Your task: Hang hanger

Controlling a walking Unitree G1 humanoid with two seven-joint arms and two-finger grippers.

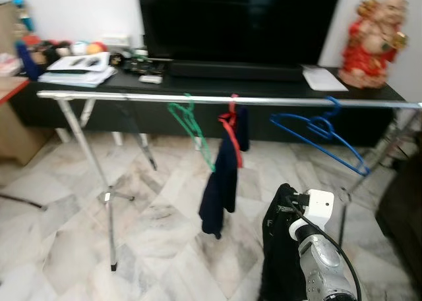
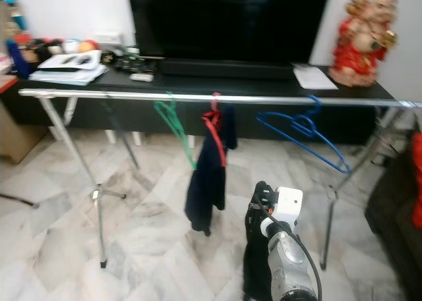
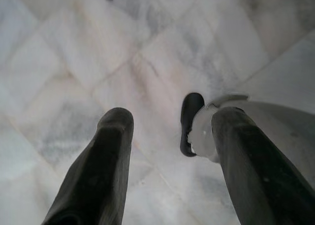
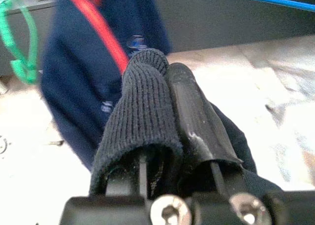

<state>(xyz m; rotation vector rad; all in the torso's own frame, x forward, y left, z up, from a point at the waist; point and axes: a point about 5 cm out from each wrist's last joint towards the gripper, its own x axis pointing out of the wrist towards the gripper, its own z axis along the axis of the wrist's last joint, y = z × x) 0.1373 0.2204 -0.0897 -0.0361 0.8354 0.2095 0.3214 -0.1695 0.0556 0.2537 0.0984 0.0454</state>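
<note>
Your right gripper (image 4: 162,75) has its fingers (image 4: 189,112) pressed together, one of them sheathed in a dark knitted cloth (image 4: 133,121) pinched between them; black fabric hangs below it. That right arm (image 1: 320,248) is raised in front of the drying rail (image 1: 132,97), below the blue hanger (image 1: 320,131) near the rail's right end. At mid-rail, a red hanger (image 1: 231,126) carries a navy garment (image 1: 221,182), with a green hanger (image 1: 191,126) beside it on the left. Your left gripper (image 3: 165,136) points down at the marble floor (image 3: 74,52), fingers spread and empty.
</note>
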